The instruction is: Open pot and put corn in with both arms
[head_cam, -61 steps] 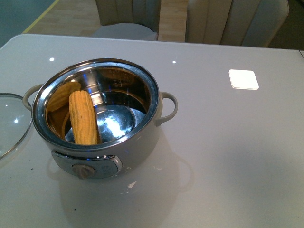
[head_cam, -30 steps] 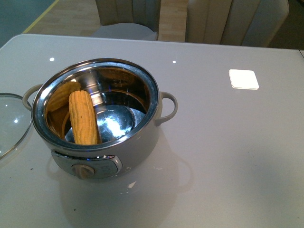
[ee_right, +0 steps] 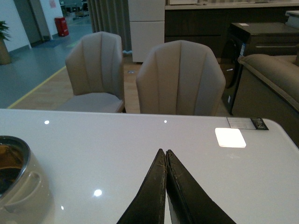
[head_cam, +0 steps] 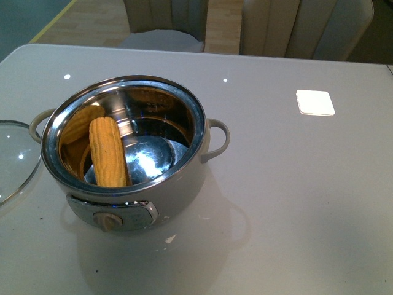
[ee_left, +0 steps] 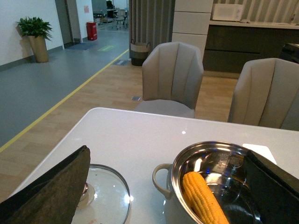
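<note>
The cream-white pot (head_cam: 178, 195) stands open on the left half of the table, dial facing me. The yellow corn (head_cam: 108, 152) leans inside it against the near-left steel wall, which mirrors it. The glass lid (head_cam: 15, 161) lies flat on the table left of the pot. Neither arm shows in the front view. In the left wrist view my left gripper (ee_left: 166, 150) is open, above and in front of the lid (ee_left: 110, 189) and the pot (ee_left: 187, 151) with the corn (ee_left: 203, 198). My right gripper (ee_right: 164, 151) is shut and empty over bare table, to the right of the pot (ee_right: 21, 189).
A white square patch (head_cam: 315, 102) lies on the table at the far right. Two beige chairs (head_cam: 164, 21) (head_cam: 304, 27) stand behind the table's far edge. A small white fleck (head_cam: 171, 238) lies in front of the pot.
</note>
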Available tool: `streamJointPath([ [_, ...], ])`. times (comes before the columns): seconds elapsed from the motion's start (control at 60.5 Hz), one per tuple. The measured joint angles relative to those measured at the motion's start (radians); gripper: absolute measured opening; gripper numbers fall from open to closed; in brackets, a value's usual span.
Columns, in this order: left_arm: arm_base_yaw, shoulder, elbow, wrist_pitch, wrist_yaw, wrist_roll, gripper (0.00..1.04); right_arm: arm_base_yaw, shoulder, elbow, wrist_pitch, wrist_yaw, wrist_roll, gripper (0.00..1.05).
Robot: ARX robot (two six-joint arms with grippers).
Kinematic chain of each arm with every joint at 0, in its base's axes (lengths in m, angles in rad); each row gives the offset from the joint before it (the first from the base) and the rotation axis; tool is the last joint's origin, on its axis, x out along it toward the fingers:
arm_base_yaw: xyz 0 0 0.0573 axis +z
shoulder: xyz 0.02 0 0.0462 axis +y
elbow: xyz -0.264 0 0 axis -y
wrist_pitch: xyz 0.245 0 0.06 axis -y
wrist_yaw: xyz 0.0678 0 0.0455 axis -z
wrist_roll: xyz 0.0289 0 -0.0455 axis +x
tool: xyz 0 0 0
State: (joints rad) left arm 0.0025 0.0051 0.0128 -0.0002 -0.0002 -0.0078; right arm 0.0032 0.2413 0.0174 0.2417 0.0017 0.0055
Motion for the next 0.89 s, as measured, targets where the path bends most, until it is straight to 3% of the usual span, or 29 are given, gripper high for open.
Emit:
streamJointPath([
  [0.231, 0.000, 0.000, 0.000, 0.000, 0.000, 0.000, 0.98, 0.000, -0.063, 0.000, -0.063, 0.000, 0.000, 0.02],
  [0.347, 0.000, 0.000, 0.000, 0.000, 0.000, 0.000, 0.98, 0.000, -0.202, 0.000, -0.228, 0.000, 0.000, 0.02],
  [0.595, 0.000, 0.000, 0.000, 0.000, 0.000, 0.000, 0.98, 0.000, -0.234, 0.000, -0.240, 0.000, 0.000, 0.02],
  [0.892, 0.000, 0.000, 0.000, 0.000, 0.000, 0.000, 0.98, 0.000, -0.235, 0.000, -0.240, 0.000, -0.001, 0.54],
])
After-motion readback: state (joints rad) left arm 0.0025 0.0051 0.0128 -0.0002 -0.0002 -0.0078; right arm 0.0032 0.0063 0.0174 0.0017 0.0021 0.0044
